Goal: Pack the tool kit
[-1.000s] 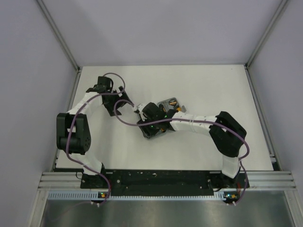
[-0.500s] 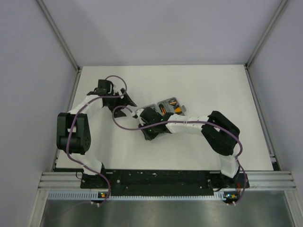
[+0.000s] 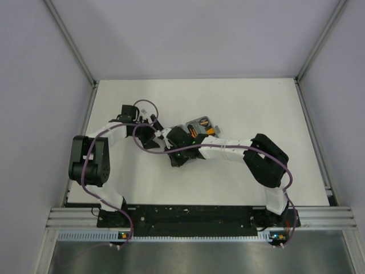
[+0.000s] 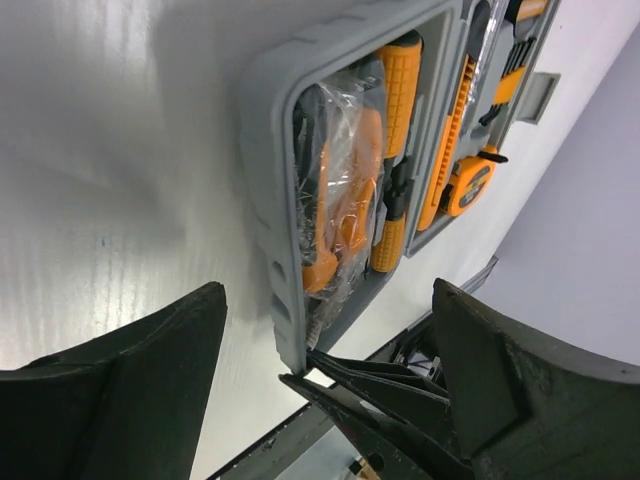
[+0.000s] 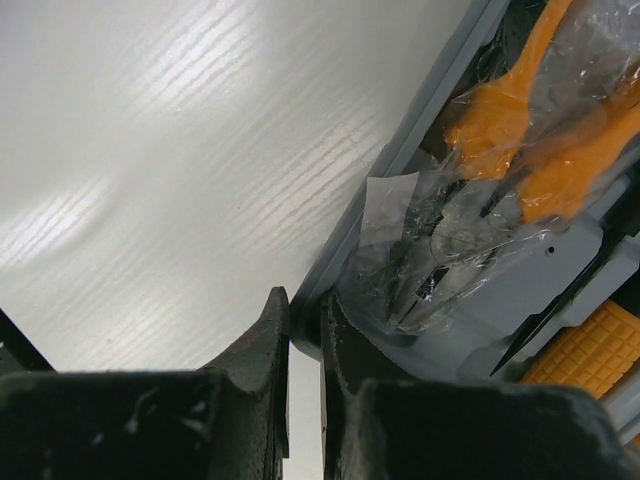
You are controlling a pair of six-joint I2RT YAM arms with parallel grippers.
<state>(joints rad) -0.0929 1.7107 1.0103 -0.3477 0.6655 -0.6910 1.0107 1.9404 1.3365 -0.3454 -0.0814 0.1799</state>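
Case, grey and open near the middle of the white table, holds orange-handled tools and a tape measure. The left gripper hangs just off one corner of the case, jaws spread wide. The right gripper sits at the rim there with jaws almost pressed together, perhaps nipping it.

grey case, orange-and-black tools, white table
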